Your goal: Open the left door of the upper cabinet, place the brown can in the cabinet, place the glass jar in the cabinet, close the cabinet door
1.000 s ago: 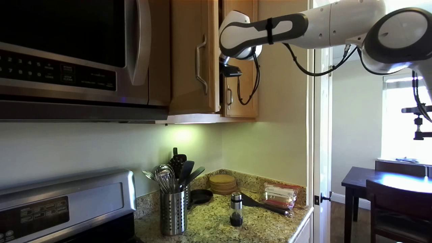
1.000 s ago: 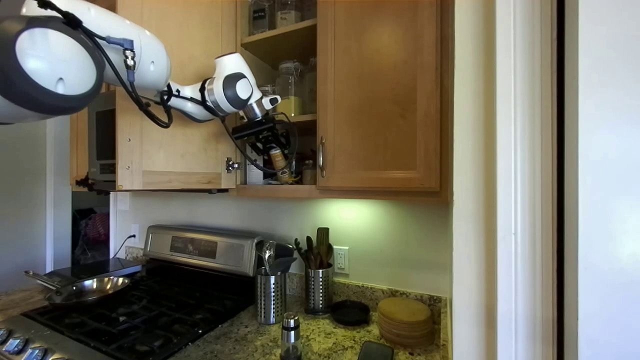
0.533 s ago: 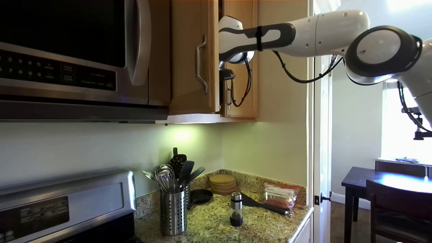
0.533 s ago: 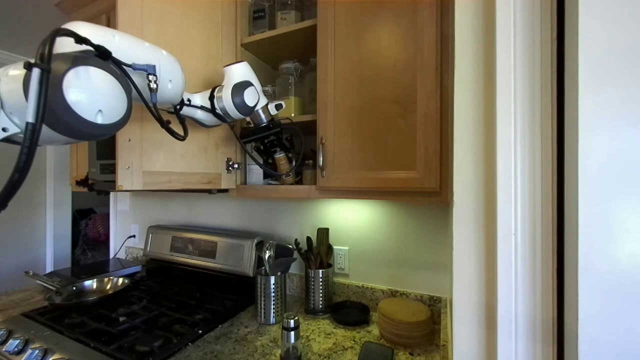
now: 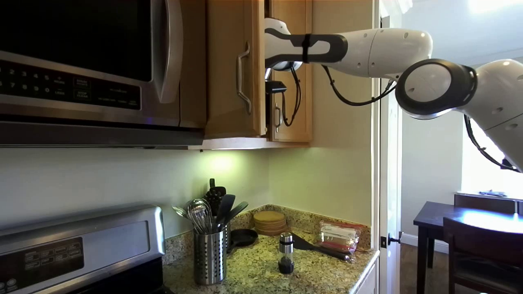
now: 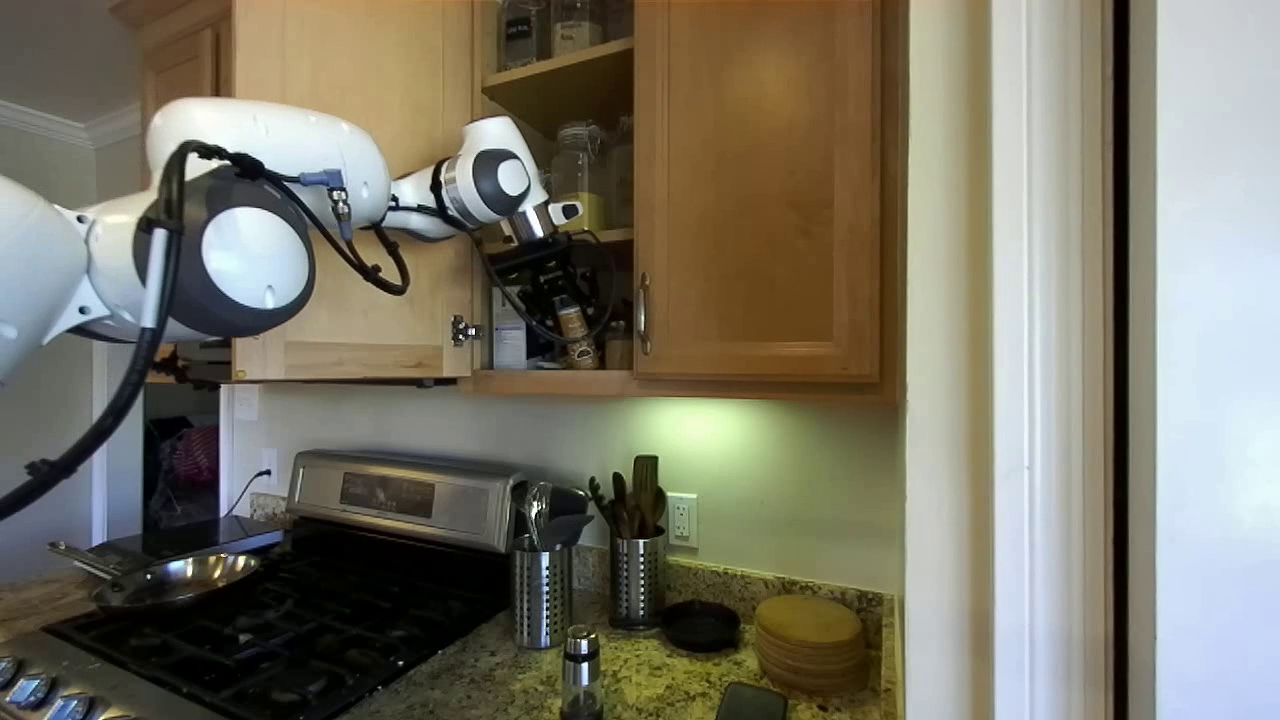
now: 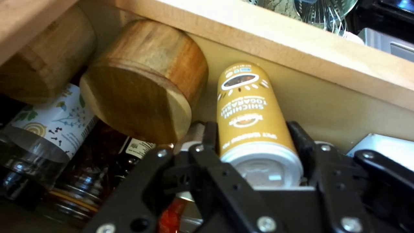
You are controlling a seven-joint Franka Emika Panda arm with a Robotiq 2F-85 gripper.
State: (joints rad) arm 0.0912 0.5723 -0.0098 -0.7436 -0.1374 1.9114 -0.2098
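The brown can (image 7: 252,106) is between the fingers of my gripper (image 7: 254,131), which is shut on it, with the silver end toward the wrist camera. In an exterior view the can (image 6: 577,338) leans slightly, low inside the upper cabinet (image 6: 560,85). Whether its lower end touches the cabinet floor I cannot tell. The left door (image 6: 350,320) of the upper cabinet stands wide open; its handle side (image 5: 235,81) shows from outside, hiding my gripper there. On the counter stands the glass jar (image 5: 286,255), slim and clear with a silver, dark-banded top.
Wooden-lidded containers (image 7: 145,77) and a labelled bottle (image 7: 55,126) crowd one side of the can. A white box (image 6: 509,335) is on the other side. The cabinet's front lip (image 7: 291,48) runs close by. The right door (image 6: 760,190) is closed.
My gripper has moved a little deeper and to the right inside the cabinet, still holding the can, which now stands more upright. The arm's elbow has come lower and nearer the cabinet.
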